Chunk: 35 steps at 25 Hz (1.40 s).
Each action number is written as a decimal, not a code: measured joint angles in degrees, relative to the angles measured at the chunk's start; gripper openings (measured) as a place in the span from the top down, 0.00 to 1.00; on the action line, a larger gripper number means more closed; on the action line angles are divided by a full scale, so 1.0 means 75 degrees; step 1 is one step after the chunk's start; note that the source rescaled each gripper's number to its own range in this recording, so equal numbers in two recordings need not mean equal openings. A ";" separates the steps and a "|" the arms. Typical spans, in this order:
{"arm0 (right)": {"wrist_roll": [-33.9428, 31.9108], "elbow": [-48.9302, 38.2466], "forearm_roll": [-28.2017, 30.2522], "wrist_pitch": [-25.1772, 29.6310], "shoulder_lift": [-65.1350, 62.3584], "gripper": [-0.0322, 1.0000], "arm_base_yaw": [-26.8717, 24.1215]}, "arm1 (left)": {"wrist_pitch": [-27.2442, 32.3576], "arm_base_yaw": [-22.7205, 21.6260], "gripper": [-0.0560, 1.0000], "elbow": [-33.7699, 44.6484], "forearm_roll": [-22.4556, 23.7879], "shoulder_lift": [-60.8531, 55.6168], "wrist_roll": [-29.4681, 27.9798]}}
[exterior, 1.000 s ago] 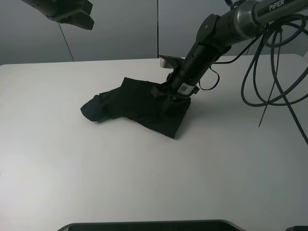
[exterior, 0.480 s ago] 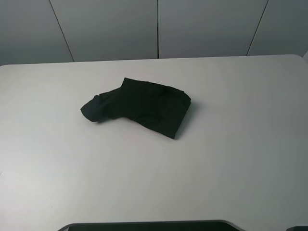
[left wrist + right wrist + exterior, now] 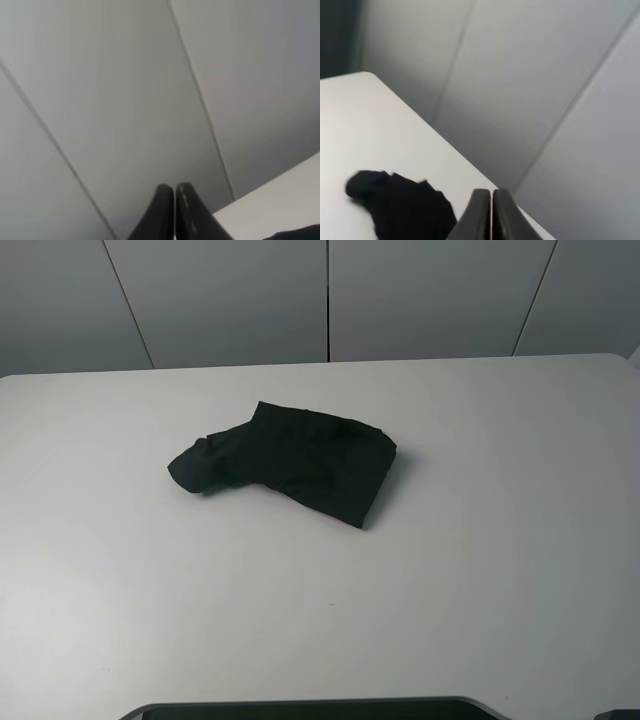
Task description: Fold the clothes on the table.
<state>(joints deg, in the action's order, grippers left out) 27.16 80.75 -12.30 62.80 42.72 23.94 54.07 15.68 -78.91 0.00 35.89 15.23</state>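
Black cotton T-shirt point(image 3: 290, 465), bunched in a crumpled heap, lies on the plain white flat tabletop point(image 3: 470, 570), toward its far edge and a little toward the left arm's side of centre. We see no arm over it. Left gripper point(image 3: 175, 189) and right gripper point(image 3: 492, 193) are both clenched on nothing, raised above that tabletop. Risks we judge: 1 pinch could catch several layers, dragging the heap instead of spreading it; hidden hems invite a misgrasp.
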 joint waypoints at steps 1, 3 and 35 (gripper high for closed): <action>-0.0299 0.0000 0.0558 0.0196 -0.0187 0.96 0.0000 | 0.0214 0.0000 0.95 0.0000 0.0357 -0.0150 -0.0263; -0.0973 0.0000 0.1557 0.0622 -0.0556 0.96 0.0000 | 0.0668 0.0000 0.95 0.0000 0.0998 -0.0367 -0.0802; -0.2534 -0.2241 0.6146 0.1008 -0.4164 0.95 -0.2532 | 0.2183 -0.2217 0.95 0.2336 0.2163 -0.4165 -0.2350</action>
<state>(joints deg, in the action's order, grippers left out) 8.15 63.94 33.80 70.36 11.49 4.95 70.45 -0.95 -61.39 16.22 4.65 -2.39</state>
